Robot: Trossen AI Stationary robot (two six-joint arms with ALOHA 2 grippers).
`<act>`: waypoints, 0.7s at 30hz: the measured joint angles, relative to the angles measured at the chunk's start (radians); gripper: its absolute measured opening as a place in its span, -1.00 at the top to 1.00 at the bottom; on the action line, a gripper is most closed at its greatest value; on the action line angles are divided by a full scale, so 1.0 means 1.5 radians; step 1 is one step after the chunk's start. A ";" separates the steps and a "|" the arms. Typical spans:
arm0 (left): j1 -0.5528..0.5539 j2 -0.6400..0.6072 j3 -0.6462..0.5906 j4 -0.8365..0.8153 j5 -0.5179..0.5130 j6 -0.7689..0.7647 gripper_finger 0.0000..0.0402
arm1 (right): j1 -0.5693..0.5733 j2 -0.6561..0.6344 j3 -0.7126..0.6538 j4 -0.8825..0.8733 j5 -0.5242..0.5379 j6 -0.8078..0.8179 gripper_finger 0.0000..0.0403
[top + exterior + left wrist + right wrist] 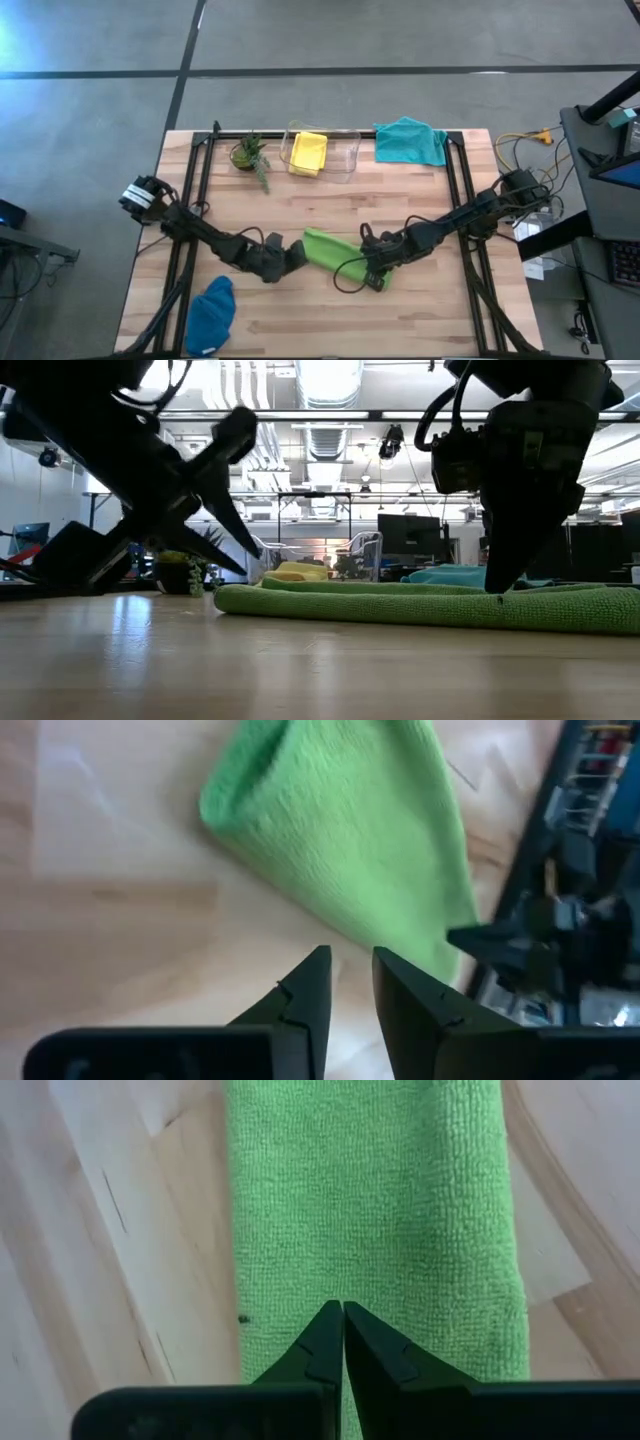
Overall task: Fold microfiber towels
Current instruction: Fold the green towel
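Lime green towel (330, 250) lies folded between our two claws on the counter (430, 310). Our right claw (343, 1312) presses down on it, fingers together; our left claw (350, 965), slightly apart, holds nothing just beside its end.

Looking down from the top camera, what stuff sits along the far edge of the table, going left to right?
Potted plant → yellow towel lying in the clear bin → teal towel.

A lime green towel (420, 605) lies folded flat along the wooden worktop (300, 670). The right gripper (497, 588) stands on its far end, fingers pressed together, tips touching the cloth. The left gripper (245, 560) hangs just short of the towel's near end, its fingers angled down.
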 joint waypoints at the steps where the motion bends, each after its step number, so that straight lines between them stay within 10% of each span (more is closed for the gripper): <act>1: 0.007 0.000 0.000 -0.009 0.013 0.000 0.70 | 0.000 0.000 0.000 0.003 0.001 0.003 0.96; 21: 0.162 0.012 -0.012 -0.051 0.124 0.072 0.70 | 0.000 0.000 0.002 0.031 0.021 0.047 0.96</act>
